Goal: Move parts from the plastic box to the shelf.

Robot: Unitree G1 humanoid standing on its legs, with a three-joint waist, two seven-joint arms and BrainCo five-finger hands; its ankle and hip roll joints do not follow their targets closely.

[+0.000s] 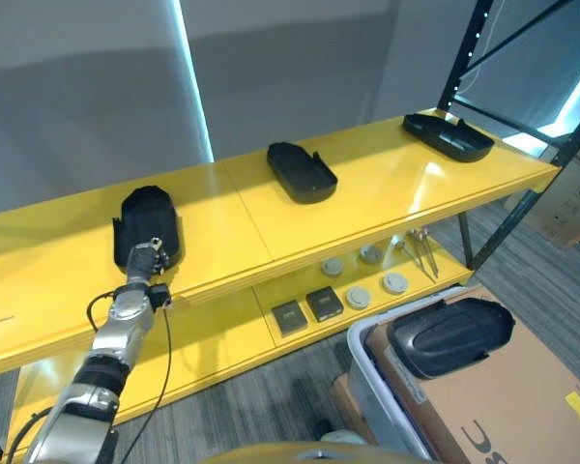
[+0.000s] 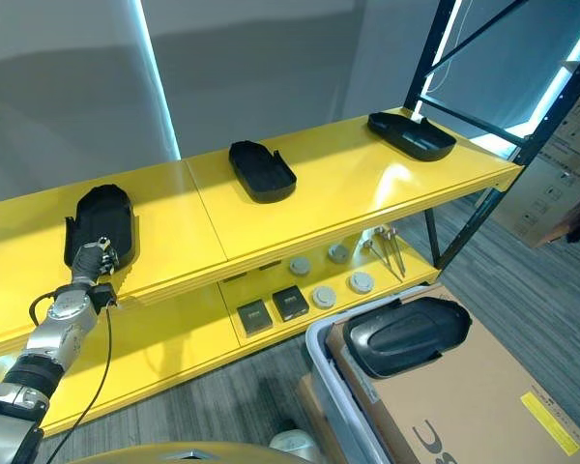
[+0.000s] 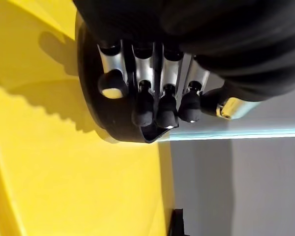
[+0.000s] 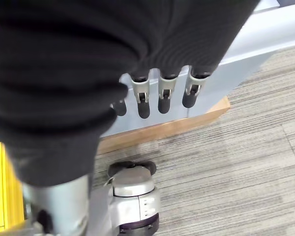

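Note:
Three black moulded parts lie on the yellow top shelf [image 1: 387, 193]: one at the left [image 1: 150, 222], one in the middle [image 1: 302, 171], one at the far right [image 1: 448, 135]. My left hand [image 1: 147, 259] is at the near end of the left part [image 3: 96, 88], its fingers [image 3: 143, 105] curled over the rim. Another black part [image 1: 449, 333] rests on a cardboard carton inside the grey plastic box [image 1: 365, 360] at the lower right. My right hand [image 4: 160, 96] hangs low beside the box wall [image 4: 246, 54], fingers relaxed and holding nothing.
The lower shelf [image 1: 222, 338] carries several round grey discs [image 1: 359, 297], two small dark square blocks [image 1: 324, 304] and a pair of metal tools [image 1: 420, 249]. A black rack upright [image 1: 464, 58] stands at the shelf's right end. Grey carpet [image 4: 236, 162] surrounds the box.

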